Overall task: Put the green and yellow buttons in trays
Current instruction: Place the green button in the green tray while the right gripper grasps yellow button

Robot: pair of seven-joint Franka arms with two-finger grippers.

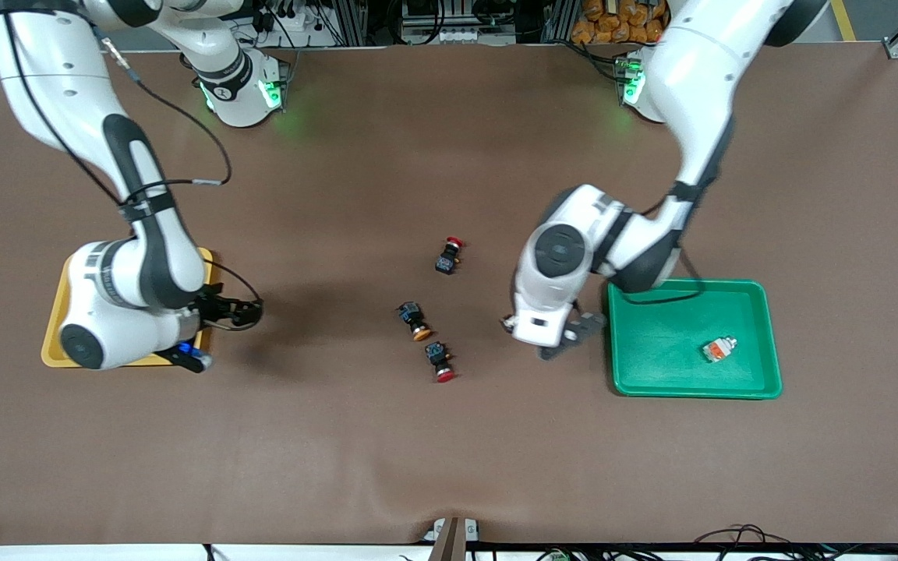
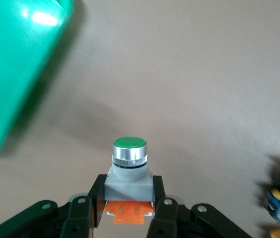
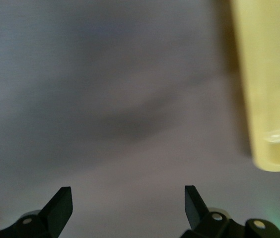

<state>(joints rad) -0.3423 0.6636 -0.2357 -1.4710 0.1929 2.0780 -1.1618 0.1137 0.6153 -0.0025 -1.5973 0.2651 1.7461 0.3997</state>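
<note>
Front view. My left gripper (image 1: 566, 343) hangs low over the brown cloth-covered counter (image 1: 449, 436), just beside the rim of the shallow green plastic tray (image 1: 761, 343) with rounded corners. One white-and-orange switch with a silver tip (image 1: 719, 349) already lies in that tray. My right gripper (image 1: 219, 331) hangs at the edge of the shallow yellow plastic tray (image 1: 55, 327), at the right arm's end of the counter. In mid-counter lie a black-and-blue switch with a round yellow-orange cap (image 1: 414, 319) and two black switches with red caps (image 1: 449, 255), which are not task items.

Left wrist view. My left jaws are clamped on the grey-white body of a green-capped push-button switch (image 2: 129, 158), orange base showing between the black fingers (image 2: 162, 210). Judgement: the switch is light, rigid moulded plastic with a metal collar. The flat sides of the square body give the secure hold; the round collar and smooth cap would likely slip or roll. It should tolerate a short drop. The green tray's wall shows nearby.

Right wrist view. My right jaws stand wide apart, holding nothing, over bare counter beside the smooth, glossy yellow tray rim (image 3: 269, 99). This arm is moving.
</note>
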